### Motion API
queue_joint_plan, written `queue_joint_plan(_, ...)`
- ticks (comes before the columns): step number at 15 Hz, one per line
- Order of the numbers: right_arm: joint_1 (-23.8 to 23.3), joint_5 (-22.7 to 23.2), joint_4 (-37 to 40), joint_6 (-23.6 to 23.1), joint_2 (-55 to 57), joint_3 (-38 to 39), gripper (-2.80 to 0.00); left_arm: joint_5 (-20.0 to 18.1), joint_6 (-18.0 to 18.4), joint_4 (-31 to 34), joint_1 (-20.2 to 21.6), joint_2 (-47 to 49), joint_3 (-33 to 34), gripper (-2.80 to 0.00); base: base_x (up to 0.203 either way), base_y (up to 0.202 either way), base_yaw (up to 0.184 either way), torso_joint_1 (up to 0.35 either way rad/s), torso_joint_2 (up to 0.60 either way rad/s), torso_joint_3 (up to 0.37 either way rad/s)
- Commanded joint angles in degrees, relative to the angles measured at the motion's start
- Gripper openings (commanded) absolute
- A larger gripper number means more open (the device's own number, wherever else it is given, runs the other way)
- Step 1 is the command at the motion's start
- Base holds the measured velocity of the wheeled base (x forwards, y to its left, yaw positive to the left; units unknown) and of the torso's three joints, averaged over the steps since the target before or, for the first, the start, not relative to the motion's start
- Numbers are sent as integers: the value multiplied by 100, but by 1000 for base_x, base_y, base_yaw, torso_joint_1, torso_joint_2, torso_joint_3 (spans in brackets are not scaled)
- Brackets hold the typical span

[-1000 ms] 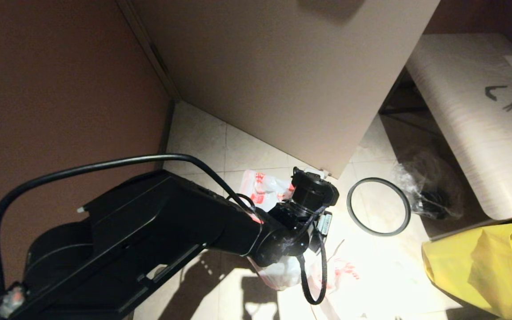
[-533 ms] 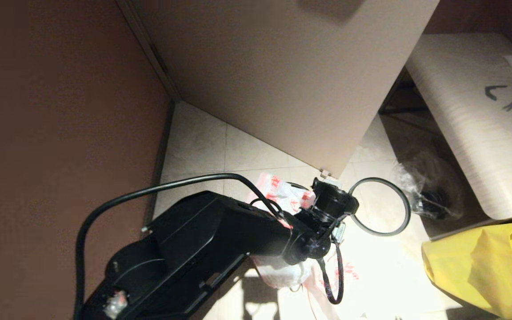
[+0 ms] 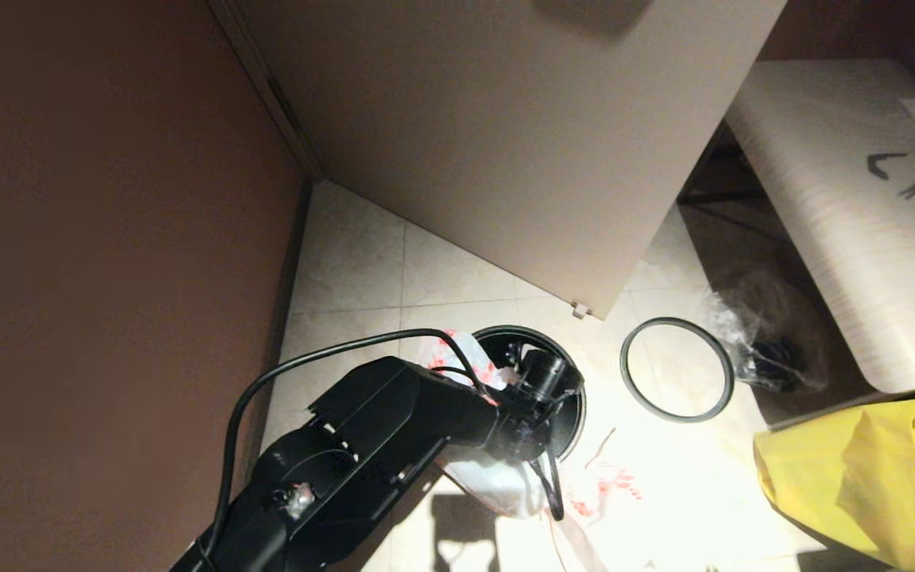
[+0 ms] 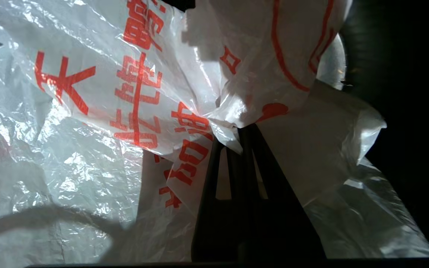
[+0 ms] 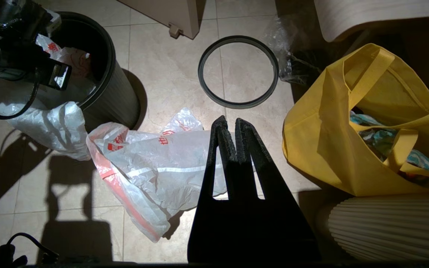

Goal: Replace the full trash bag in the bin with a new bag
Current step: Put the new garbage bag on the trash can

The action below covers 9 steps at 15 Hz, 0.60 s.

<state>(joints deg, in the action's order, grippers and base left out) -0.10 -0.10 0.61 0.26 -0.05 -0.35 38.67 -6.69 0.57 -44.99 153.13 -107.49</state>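
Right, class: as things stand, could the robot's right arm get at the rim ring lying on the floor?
Probably yes. The rim ring lies flat on bare tile ahead of the right gripper, with nothing on it; the yellow tote stands aside. The gripper is shut, so it must open first.

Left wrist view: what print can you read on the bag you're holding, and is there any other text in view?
"天": large red character on the new bag, which is pinched in the left gripper inside the bin; likely reading only.
Other red characters on that bag: "加油" near the gripper tips; the rest creased, unreadable.
Red print on the white bag on the floor: too small to read.
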Motion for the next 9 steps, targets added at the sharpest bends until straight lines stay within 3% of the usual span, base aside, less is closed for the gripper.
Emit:
queue_joint_plan(1,1,1,0,1,5,0,-280,29,25,2,25,227,-203,-280,0,0,0,0,0,0)
queue_joint_plan(6,1,1,0,1,5,0,-280,37,801,-624,86,663,-439,-280,0,0,0,0,0,0)
queue_joint_plan(9,1,1,0,1,5,0,-280,44,942,-743,235,787,-439,-280,0,0,0,0,0,0)
